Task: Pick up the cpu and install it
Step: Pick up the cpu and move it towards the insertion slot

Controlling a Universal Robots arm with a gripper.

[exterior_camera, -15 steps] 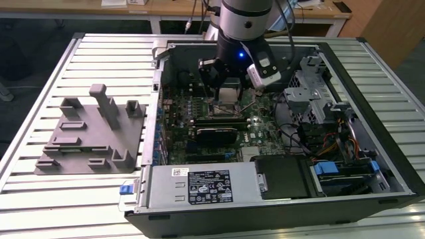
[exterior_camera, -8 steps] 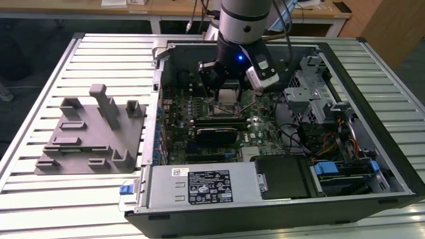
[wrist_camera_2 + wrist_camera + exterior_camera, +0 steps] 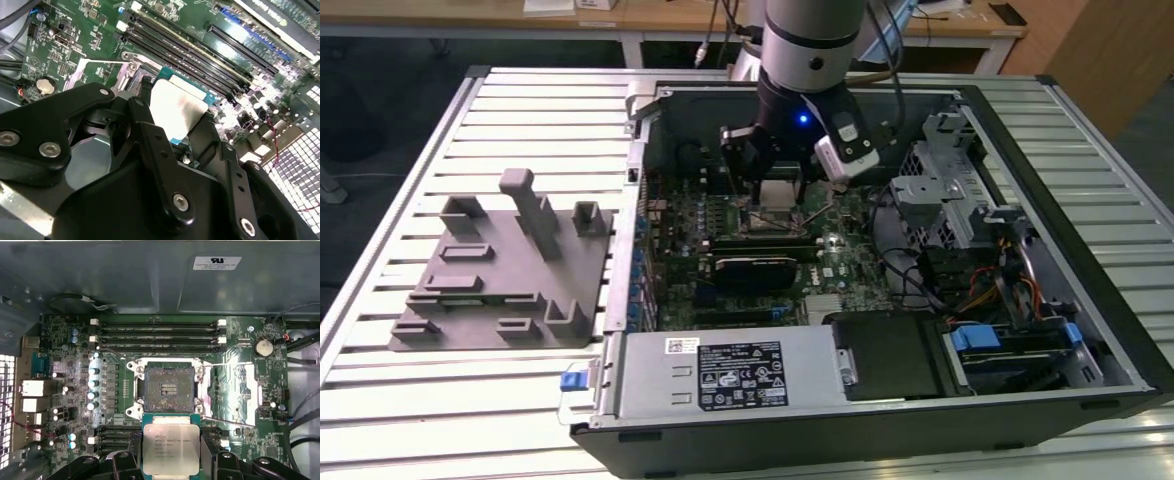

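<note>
Clamping the claw tight on the cpu, gripping opposite edges.
Hovering it flat, just short of the empty socket ahead on the motherboard.

In the exterior view the arm is cut off at the top edge, and the chip at upper centre is partly hidden between the black jaws. In the second wrist view the jaws cover part of the chip; in the first wrist view the frame edge crops it.
</note>
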